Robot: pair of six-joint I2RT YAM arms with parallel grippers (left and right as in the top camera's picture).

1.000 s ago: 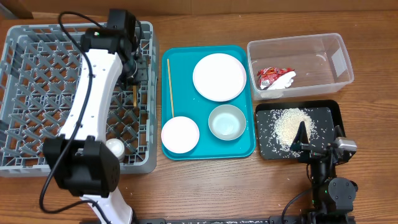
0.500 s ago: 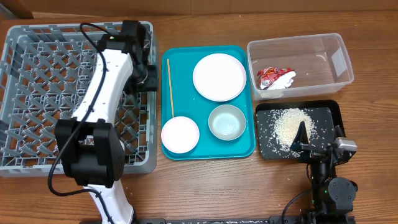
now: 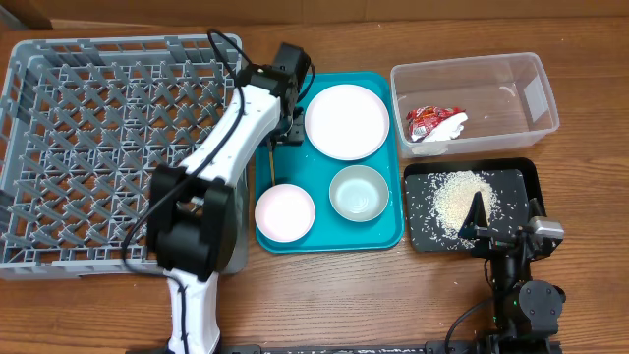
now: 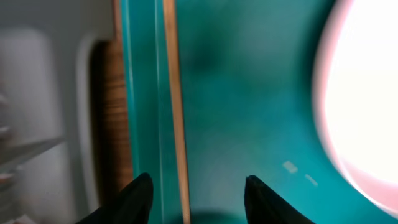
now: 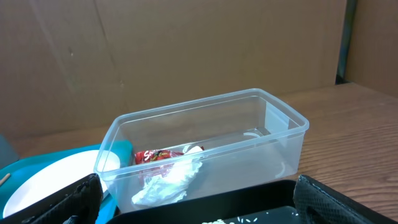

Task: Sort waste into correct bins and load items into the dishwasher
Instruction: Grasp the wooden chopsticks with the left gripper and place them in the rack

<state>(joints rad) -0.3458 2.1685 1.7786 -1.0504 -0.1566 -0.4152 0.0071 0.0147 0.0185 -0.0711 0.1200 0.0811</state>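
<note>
While the arm is stretched over the tray (image 3: pixel 387 192), the left hand (image 4: pixel 198 198) is held open above a chopstick (image 4: pixel 173 93).

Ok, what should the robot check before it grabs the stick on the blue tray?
1. Left gripper open: ok, fingers apart.
2. Chopstick between the fingers: ok, though nearer one finger.
3. White plate out of the way: ok, off to one side.
4. Height above the teal tray: cannot tell, blurred.
5. Room in the dish rack: ok, bare pegs show.
6. Right gripper far away: ok, by the black tray.
</note>
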